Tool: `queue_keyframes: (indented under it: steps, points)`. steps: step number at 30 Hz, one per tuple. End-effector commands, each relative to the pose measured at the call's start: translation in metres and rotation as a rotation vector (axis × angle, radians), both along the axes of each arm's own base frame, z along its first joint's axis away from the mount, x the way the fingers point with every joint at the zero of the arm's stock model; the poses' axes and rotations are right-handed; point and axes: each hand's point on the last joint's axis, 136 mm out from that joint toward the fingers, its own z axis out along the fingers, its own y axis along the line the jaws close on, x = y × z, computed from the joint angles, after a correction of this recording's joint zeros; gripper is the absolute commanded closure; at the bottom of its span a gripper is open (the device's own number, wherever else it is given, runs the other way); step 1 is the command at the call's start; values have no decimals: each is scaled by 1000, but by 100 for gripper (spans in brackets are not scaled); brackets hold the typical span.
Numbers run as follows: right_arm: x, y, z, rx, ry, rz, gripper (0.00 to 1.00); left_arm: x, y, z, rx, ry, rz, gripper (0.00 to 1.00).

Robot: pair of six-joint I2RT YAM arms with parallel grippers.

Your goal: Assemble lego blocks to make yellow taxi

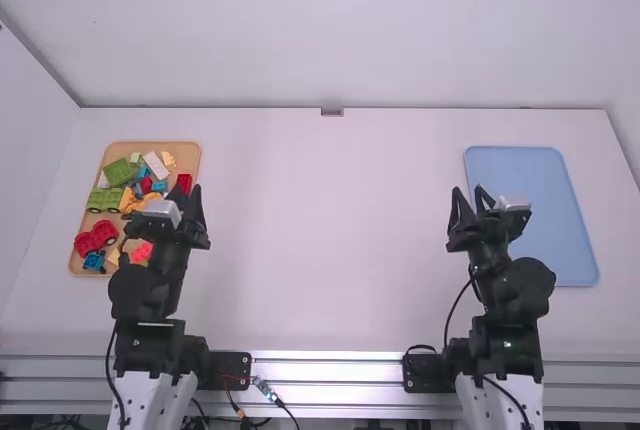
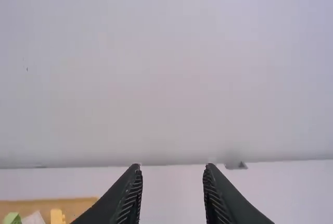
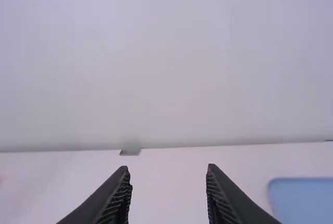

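High view, left side: lego blocks [image 1: 104, 200] crowd the tan tray [image 1: 188, 158] so tightly that the left gripper [image 2: 172, 167], partly open and empty like the right gripper [image 3: 167, 168], could easily snag two.

On the table [image 1: 330, 240], we have one tray [image 1: 188, 157] at left, lego blocks [image 1: 118, 172] inside it; we find a second tray [image 1: 545, 210] at right; between them, at the far edge, sits a fitting [image 1: 331, 111]; the wall [image 1: 330, 30] stands behind.
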Motion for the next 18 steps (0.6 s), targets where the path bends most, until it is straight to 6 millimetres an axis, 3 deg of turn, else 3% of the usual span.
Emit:
queue_keyframes:
  steps: [1,7,18]
  points:
    - [2,1,21,-30,-26,3,58,-2,3,26,-7,-53,11,67]
    - [17,0,35,-35,29,7,46,10,14,31,-99,22,60,57]
    - [42,15,-25,-48,253,45,29,34,15,28,-100,190,69,41]
